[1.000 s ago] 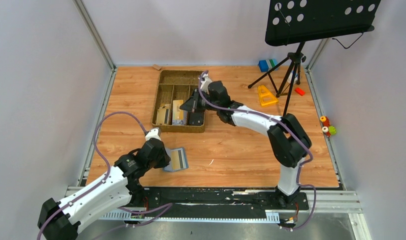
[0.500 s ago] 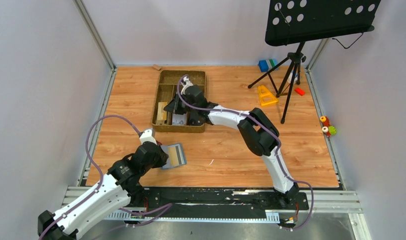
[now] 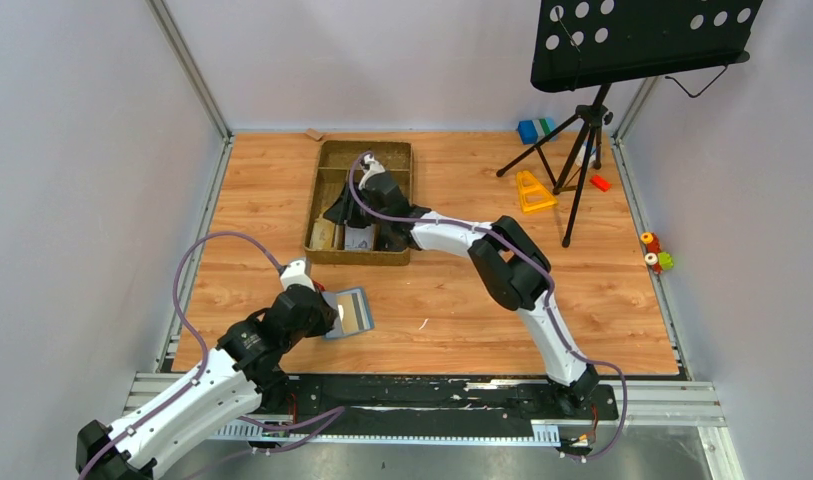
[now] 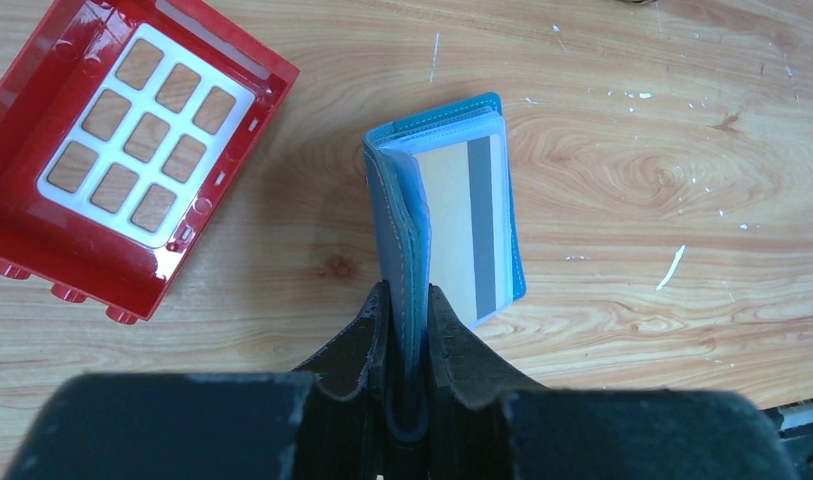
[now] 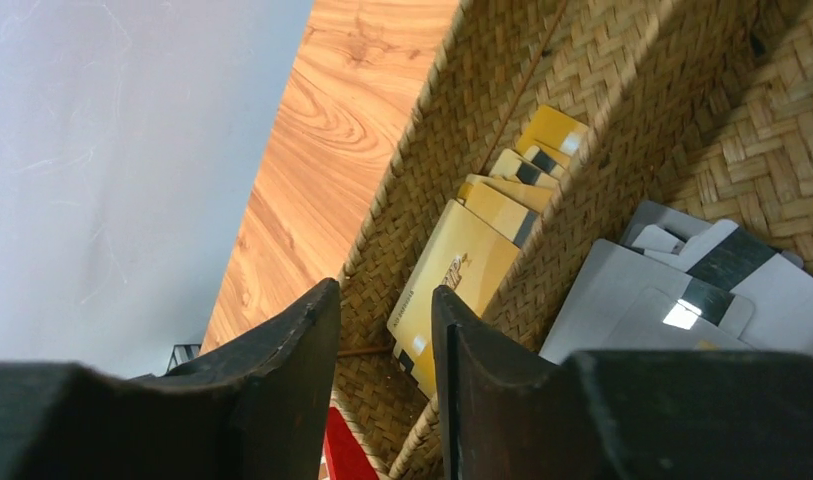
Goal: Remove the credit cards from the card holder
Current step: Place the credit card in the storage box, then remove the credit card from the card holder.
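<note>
The slate-blue card holder point(image 4: 397, 215) lies open on the wooden table, one flap standing upright. My left gripper point(image 4: 407, 292) is shut on that flap's near edge. A tan credit card point(image 4: 452, 215) with a dark stripe sits in the holder's flat half. From above, the card holder point(image 3: 334, 327) shows just right of my left gripper point(image 3: 320, 308). My right gripper point(image 5: 385, 295) hangs open, nothing between its fingers, over the woven tray point(image 3: 367, 258). Gold cards point(image 5: 460, 262) lie in one tray compartment, grey and white cards point(image 5: 632, 290) in the one beside it.
A red block with a white grid point(image 4: 122, 160) lies left of the holder. A music stand's tripod point(image 3: 580, 140), a yellow triangle point(image 3: 532, 190) and a blue-green block point(image 3: 534, 130) stand at the back right. Small toys point(image 3: 654, 252) sit off the right edge.
My right arm swung left across the tray to its left compartments, and its jaws have parted. My left arm shifted slightly, still gripping the holder's flap.
</note>
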`<move>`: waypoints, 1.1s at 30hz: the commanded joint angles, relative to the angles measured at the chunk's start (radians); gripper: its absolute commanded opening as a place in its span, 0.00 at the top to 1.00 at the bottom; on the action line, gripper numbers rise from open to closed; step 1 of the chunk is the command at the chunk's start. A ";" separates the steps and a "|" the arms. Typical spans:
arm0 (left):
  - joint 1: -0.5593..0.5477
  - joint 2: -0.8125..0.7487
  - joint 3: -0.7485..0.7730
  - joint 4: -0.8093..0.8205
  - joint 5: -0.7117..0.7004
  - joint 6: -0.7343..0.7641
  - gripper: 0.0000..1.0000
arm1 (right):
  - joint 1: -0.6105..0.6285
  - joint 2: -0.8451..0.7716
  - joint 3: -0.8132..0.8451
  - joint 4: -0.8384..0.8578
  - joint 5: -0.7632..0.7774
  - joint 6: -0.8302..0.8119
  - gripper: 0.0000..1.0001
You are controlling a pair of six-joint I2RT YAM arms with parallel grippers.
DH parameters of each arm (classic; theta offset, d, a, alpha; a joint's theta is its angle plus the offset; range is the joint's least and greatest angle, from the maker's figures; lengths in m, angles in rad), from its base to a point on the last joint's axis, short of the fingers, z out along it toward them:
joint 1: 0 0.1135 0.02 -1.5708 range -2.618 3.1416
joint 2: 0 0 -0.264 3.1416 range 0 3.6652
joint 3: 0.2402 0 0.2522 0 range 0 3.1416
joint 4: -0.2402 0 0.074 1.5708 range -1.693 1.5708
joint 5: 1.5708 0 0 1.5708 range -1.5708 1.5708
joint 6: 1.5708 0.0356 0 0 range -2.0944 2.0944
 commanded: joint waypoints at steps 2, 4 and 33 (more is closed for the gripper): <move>0.005 -0.003 -0.003 0.043 0.001 0.004 1.00 | 0.008 -0.125 0.018 0.037 0.022 -0.058 0.57; 0.005 -0.009 -0.002 0.039 0.004 0.009 1.00 | 0.008 -0.164 -0.019 0.052 0.026 -0.061 0.54; 0.005 0.046 -0.026 0.447 0.352 0.050 1.00 | 0.001 -1.248 -1.110 -0.105 0.097 -0.320 0.03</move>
